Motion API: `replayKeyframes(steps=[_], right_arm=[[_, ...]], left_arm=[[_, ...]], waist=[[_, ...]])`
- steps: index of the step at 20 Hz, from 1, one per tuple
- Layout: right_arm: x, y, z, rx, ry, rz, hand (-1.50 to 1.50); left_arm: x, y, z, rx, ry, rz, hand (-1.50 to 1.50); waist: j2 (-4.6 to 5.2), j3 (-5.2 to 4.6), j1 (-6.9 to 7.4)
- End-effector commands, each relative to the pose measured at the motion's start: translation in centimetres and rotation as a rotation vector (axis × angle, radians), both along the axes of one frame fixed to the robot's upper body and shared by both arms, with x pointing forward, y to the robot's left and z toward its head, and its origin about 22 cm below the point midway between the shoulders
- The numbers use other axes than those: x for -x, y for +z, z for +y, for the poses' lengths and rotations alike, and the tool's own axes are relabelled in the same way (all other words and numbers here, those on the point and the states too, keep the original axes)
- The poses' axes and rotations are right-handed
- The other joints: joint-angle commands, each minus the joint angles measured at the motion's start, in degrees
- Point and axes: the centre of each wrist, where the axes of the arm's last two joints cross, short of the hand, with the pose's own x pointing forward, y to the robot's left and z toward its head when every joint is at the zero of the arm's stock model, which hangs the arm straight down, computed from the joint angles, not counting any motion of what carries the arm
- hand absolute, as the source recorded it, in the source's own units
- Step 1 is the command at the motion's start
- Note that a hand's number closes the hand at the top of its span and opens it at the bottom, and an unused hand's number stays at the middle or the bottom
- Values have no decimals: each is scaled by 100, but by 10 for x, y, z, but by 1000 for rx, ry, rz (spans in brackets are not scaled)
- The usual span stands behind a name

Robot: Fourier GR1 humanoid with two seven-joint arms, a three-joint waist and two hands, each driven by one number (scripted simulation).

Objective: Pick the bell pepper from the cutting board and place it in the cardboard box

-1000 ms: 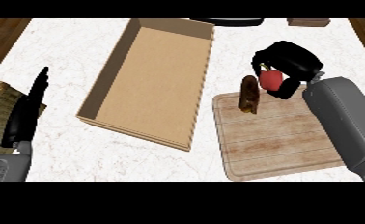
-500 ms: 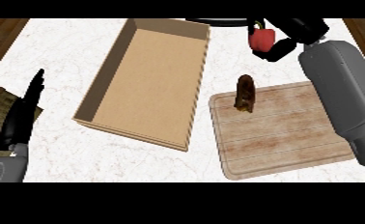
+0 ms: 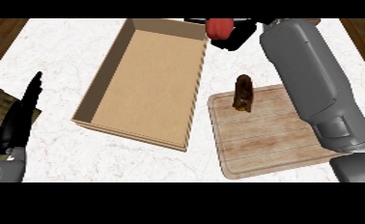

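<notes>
The red bell pepper (image 3: 219,27) is off the board, held at the top of the head view just past the box's far right corner. My right hand (image 3: 239,35) is curled round it, and the grey forearm runs down the right side over the wooden cutting board (image 3: 267,141). The open cardboard box (image 3: 146,80) lies left of the board with nothing in it. At the left edge my left hand (image 3: 21,114) rests open, fingers pointing up.
A brown oblong item (image 3: 243,93) stands on the board's far left corner, below the raised pepper. Dark objects show behind my right hand at the counter's far edge. White marble counter (image 3: 64,49) surrounds the box.
My right hand has lifted the pepper off the board and carried it up and leftward, toward the box's far right corner. The left hand has stayed put.
</notes>
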Motion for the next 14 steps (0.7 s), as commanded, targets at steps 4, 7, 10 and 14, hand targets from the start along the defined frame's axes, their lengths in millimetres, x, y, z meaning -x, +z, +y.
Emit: replayKeyframes(steps=[4, 7, 10, 14], right_arm=[[7, 24, 81, -84, 5, 120, 150], [13, 39, 120, -81, -2, 196, 150], [6, 21, 121, -81, -12, 246, 150], [4, -1, 127, -81, -53, 266, 150]], left_arm=[[4, 12, 7, 2, 4, -4, 0], [-8, -3, -15, 15, -13, -8, 0], [-13, 0, -11, 6, -31, -2, 0], [-10, 7, -17, 13, -49, -15, 0]], waist=[[-2, 2, 27], [25, -5, 77], [49, -4, 121], [70, -6, 340]])
